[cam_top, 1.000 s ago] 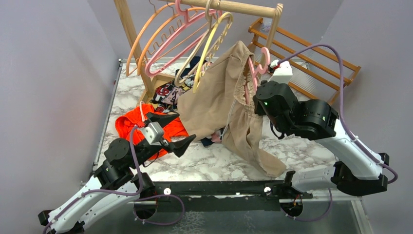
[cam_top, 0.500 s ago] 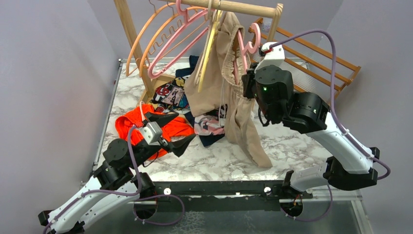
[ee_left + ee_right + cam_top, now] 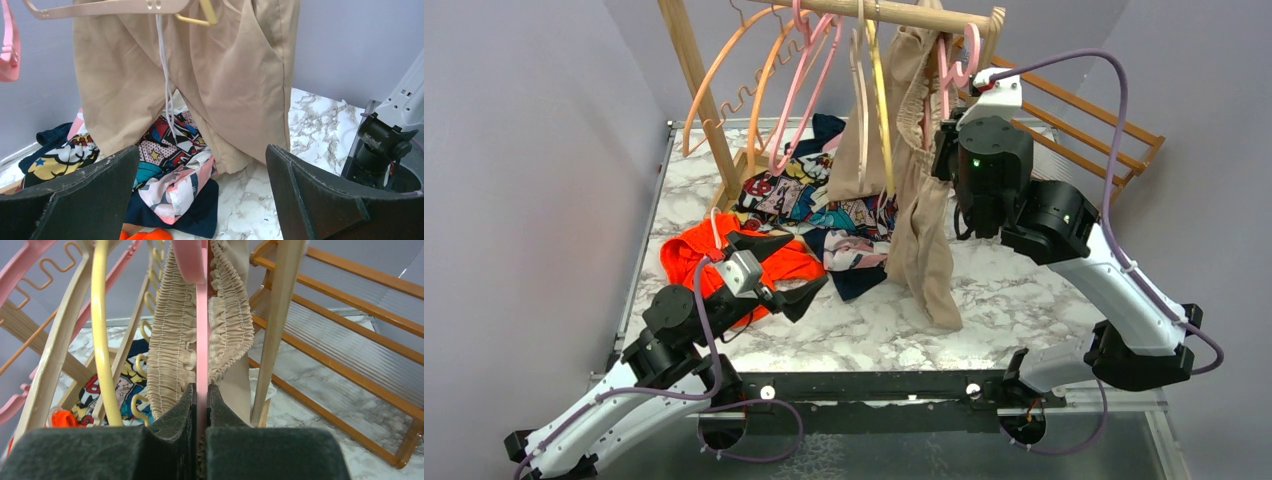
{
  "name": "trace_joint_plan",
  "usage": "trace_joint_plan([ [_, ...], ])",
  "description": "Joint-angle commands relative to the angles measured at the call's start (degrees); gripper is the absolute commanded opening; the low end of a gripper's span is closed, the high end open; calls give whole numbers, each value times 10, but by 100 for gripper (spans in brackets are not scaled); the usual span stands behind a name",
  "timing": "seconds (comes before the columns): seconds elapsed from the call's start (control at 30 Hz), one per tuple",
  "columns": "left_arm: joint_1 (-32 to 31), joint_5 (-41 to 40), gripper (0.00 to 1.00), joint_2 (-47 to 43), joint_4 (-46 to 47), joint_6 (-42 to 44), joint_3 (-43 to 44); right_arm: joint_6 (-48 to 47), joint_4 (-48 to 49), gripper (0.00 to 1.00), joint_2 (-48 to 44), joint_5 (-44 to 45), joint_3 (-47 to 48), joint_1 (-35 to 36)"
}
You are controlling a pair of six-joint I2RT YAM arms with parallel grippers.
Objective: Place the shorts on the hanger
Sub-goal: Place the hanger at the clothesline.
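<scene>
Marble tabletop (image 3: 1024, 290) carries a heap of clothes (image 3: 824, 215) under a wooden rail (image 3: 914, 15). Right hand (image 3: 201, 390) is high beside the rail, clenched on the pink hanger (image 3: 201, 335), whose arm runs up from between its fingers. Shorts (image 3: 919, 210) drape over that hanger. Their waistband is bunched on both sides just beyond the fingertips, and the legs hang below the hand toward the tabletop. Left hand (image 3: 202, 150) sits low, released and spread wide, facing the shorts.

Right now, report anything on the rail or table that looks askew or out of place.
The shorts hang bunched and lopsided on the pink hanger, which the right pincer grips. One leg droops toward the table, where a clothes heap lies loose.
</scene>
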Motion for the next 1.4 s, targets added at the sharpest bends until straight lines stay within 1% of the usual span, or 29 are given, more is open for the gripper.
trace_joint_plan([
  [0.0,-1,-5,99,0,25,-9,-6,-3,56,1,3,-8,6,-31],
  [0.47,-1,-2,99,0,33,-12,-20,4,75,1,28,-74,30,-80],
  [0.77,-2,-10,99,-30,15,-6,-40,-5,71,1,60,-83,84,-110],
  [0.97,-1,-12,99,-45,5,-8,-47,-19,98,1,60,-92,77,-121],
  [1.17,-1,-13,99,-62,6,-18,-64,-2,82,1,60,-111,65,-124],
  [1.37,-1,-12,99,-58,1,-16,-59,40,28,1,44,-166,70,-124],
])
